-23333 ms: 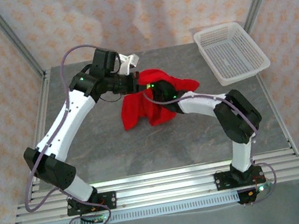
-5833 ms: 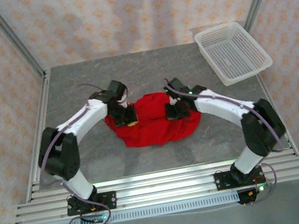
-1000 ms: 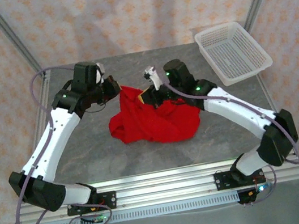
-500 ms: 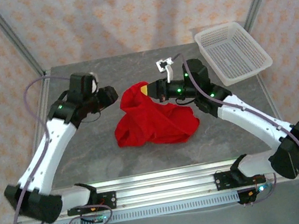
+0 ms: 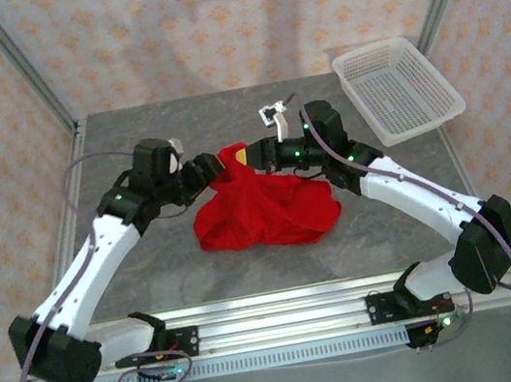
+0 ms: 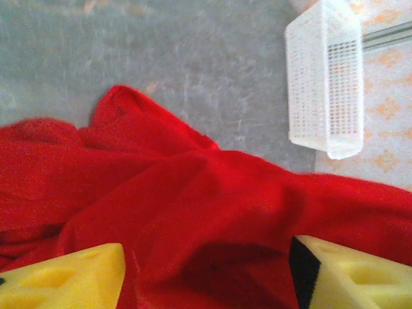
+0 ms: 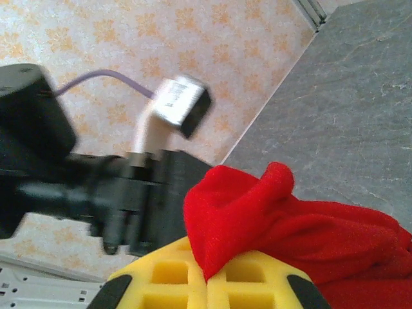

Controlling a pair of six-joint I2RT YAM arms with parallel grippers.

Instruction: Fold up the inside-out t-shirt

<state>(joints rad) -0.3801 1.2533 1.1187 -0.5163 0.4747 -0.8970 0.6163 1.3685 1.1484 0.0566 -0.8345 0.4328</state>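
the red t-shirt [image 5: 267, 211] lies bunched in a heap about the middle of the grey tabletop [image 5: 249, 270], and its far edge is lifted off the surface where the two arms meet it. the right gripper [image 5: 248, 156] is closed tight on that raised edge. in its wrist view a peak of red cloth stands up out of the yellow pads [image 7: 161, 270]. the left gripper [image 5: 215, 165] is just beside it, on the shirt's left side. its yellow pads [image 6: 61, 280] are spread wide with red cloth lying loose between them, nothing pinched.

room to move: bare tabletop runs from the front of the heap to the aluminium rails [image 5: 286, 313] at the near edge. more bare surface lies behind the grippers up to the back wall, and off toward the left edge. the white mesh basket [image 5: 397, 89] sits in the far right corner, well apart from the shirt, its outer side right at the tabletop's right edge. slanted metal posts [image 5: 18, 64] rise from the two far corners.

a small white block [image 7: 182, 103] on the left arm's wrist is too blurred to read any marking.
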